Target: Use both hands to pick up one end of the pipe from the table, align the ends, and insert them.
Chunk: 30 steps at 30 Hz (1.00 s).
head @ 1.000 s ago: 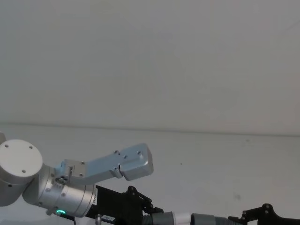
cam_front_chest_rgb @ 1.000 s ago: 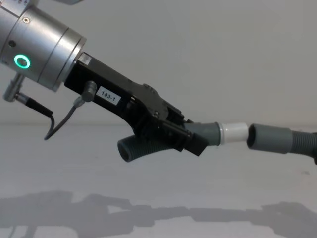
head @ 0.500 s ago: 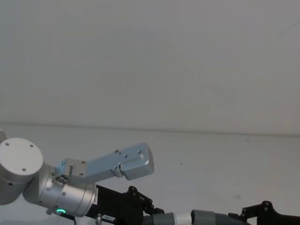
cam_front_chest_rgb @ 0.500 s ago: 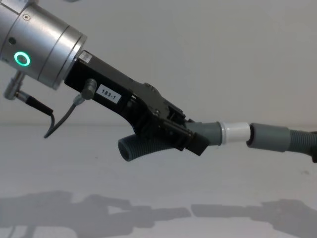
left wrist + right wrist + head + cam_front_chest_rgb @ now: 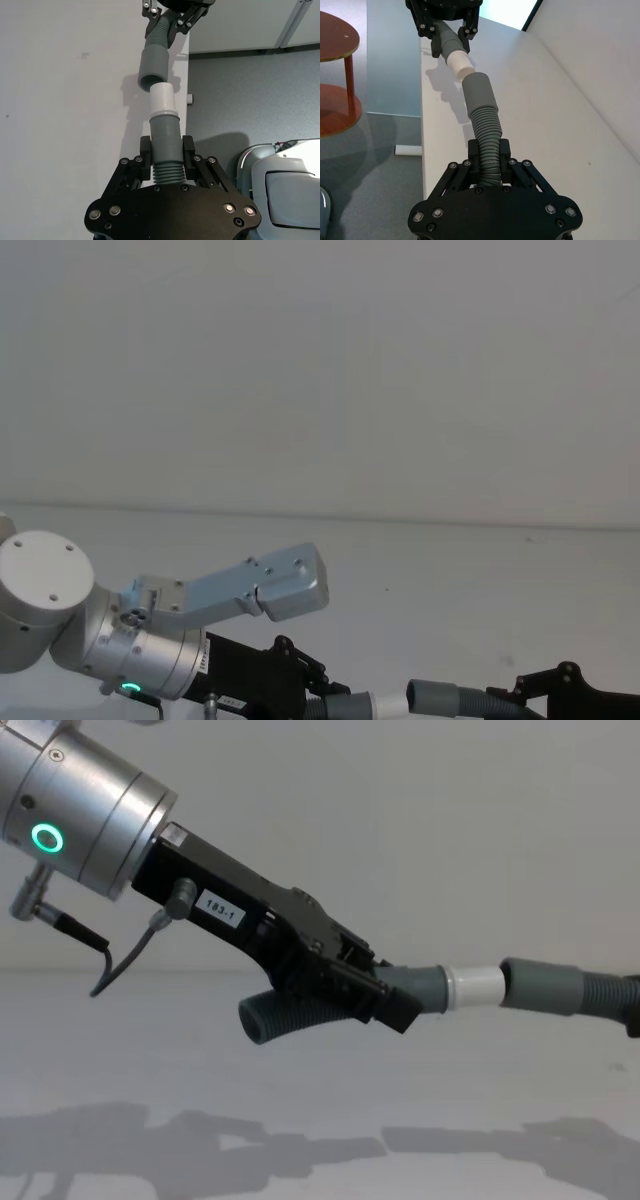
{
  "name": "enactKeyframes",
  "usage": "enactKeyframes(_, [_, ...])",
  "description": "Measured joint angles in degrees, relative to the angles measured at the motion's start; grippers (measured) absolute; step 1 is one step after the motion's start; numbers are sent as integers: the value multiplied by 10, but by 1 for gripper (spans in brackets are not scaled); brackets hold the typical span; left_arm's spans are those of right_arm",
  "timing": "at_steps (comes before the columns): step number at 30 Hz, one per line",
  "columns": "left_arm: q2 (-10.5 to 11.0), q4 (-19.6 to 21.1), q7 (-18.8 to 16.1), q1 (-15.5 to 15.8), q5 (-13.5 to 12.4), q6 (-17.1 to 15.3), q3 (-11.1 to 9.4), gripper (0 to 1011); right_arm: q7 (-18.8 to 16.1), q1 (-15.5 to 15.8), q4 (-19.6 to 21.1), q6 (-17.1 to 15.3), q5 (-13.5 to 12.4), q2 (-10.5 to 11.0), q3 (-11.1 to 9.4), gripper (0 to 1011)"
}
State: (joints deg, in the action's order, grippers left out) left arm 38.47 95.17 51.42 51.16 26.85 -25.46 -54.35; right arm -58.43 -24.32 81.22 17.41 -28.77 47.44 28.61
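Two pincers clamped on our pipe halves — left pincer [image 5: 385,995] presents white tip [image 5: 475,986] at hollow cuff [image 5: 540,986], right pincer [image 5: 490,155] clenched, above table [image 5: 300,1120]

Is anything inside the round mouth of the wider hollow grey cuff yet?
The narrower white tip meets the wider hollow grey cuff at its mouth; all of the tip is outside. It has not entered yet.

Silver arm [image 5: 75,815], green ring [image 5: 45,839], black labelled tool [image 5: 385,1003]
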Motion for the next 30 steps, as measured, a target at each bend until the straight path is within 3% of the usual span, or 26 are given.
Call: enactKeyframes(30, [-9, -22, 11, 11, 0, 12, -6, 327, -12, -4, -2, 26, 5, 0, 4, 204])
